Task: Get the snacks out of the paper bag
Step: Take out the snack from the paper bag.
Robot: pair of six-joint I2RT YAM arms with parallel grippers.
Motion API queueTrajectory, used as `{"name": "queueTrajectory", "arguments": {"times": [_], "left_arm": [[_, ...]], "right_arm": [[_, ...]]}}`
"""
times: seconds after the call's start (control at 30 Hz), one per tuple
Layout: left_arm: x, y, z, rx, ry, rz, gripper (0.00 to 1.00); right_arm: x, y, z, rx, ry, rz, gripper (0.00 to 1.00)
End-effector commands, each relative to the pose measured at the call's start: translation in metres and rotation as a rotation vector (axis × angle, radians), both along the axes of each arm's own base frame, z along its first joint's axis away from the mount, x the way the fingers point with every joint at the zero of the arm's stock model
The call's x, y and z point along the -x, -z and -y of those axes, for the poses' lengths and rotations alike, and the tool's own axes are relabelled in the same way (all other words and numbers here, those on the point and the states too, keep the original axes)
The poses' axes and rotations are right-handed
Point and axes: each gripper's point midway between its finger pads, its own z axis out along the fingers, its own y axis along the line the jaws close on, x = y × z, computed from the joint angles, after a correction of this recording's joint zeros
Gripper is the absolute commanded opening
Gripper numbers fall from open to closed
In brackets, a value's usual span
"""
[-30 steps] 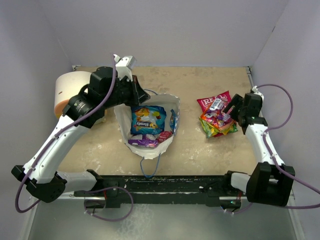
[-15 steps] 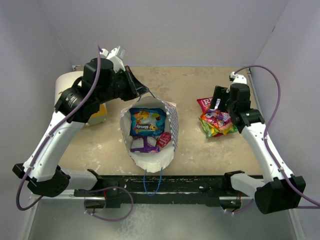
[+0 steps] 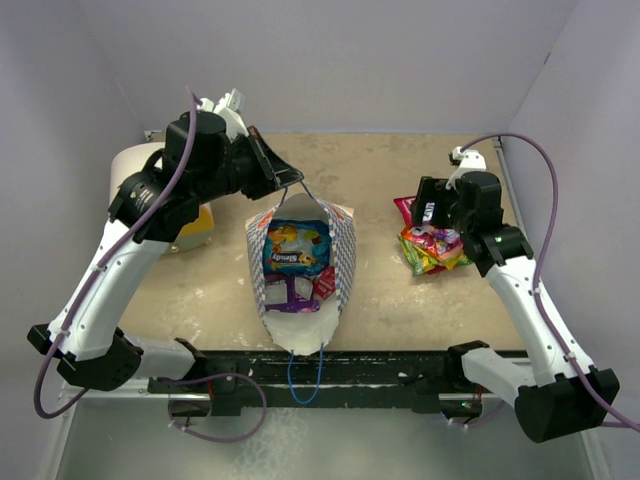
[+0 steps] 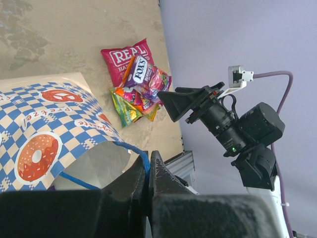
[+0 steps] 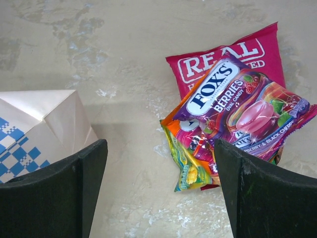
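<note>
The checkered blue-and-white paper bag (image 3: 345, 240) sits open on the counter (image 3: 400, 170), with a blue packet (image 3: 296, 248) and a purple packet (image 3: 285, 292) inside. The left gripper (image 4: 148, 168) has its jaws pinched on the bag's blue cord handle (image 4: 133, 148). The right gripper (image 3: 428, 205) has its jaws spread wide above the glossy pink REAL packet (image 5: 233, 59) and the Fox's packet (image 5: 247, 109).

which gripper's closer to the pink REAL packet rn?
Right. The right gripper hangs open right by the REAL packet; the left gripper is far off, shut on the cord handle of the paper bag.

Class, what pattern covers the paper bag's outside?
The paper bag: blue-and-white checks with donuts; left wrist view.
</note>
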Motion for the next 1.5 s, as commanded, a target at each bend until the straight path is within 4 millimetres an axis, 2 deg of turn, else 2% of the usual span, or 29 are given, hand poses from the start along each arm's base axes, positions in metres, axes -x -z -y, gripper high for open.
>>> {"name": "queueTrajectory", "arguments": {"times": [0.0,0.13,0.27,0.37,0.47,0.57,0.73,0.83,1.0,1.13,1.27,1.47], "left_arm": [[0.013,-0.059,-0.006,0.142,0.005,0.146,0.0],[0.015,-0.057,-0.013,0.078,0.017,0.215,0.0],[0.02,-0.038,-0.008,0.039,0.079,0.213,0.0],[0.027,-0.022,-0.006,0.006,0.128,0.195,0.0],[0.037,-0.01,-0.004,-0.009,0.198,0.218,0.0],[0.04,0.0,-0.011,-0.062,0.203,0.245,0.0],[0.031,0.002,-0.022,-0.145,0.164,0.289,0.0],[0.027,0.004,-0.024,-0.149,0.142,0.309,0.0],[0.03,0.002,-0.022,-0.155,0.169,0.32,0.0],[0.028,0.006,-0.024,-0.192,0.18,0.354,0.0],[0.028,0.014,-0.017,-0.189,0.225,0.377,0.0],[0.029,0.029,-0.008,-0.219,0.297,0.369,0.0]], "right_arm": [[0.005,-0.026,-0.01,-0.025,-0.054,0.055,0.9],[0.015,-0.048,-0.028,-0.091,-0.151,0.101,0.9],[0.03,-0.076,-0.048,-0.154,-0.269,0.161,0.9],[0.046,-0.084,-0.066,-0.186,-0.386,0.153,0.9],[0.06,-0.091,-0.07,-0.196,-0.418,0.128,0.9],[0.073,-0.098,-0.074,-0.203,-0.456,0.129,0.9],[0.083,-0.113,-0.075,-0.132,-0.532,0.178,0.91],[0.092,-0.126,-0.087,-0.121,-0.637,0.239,0.9],[0.12,-0.157,-0.12,-0.119,-0.884,0.407,0.88],[0.129,-0.151,-0.147,-0.024,-1.034,0.476,0.87],[0.14,-0.153,-0.193,0.004,-1.138,0.55,0.86],[0.163,-0.131,-0.258,0.145,-1.269,0.588,0.87]]}}
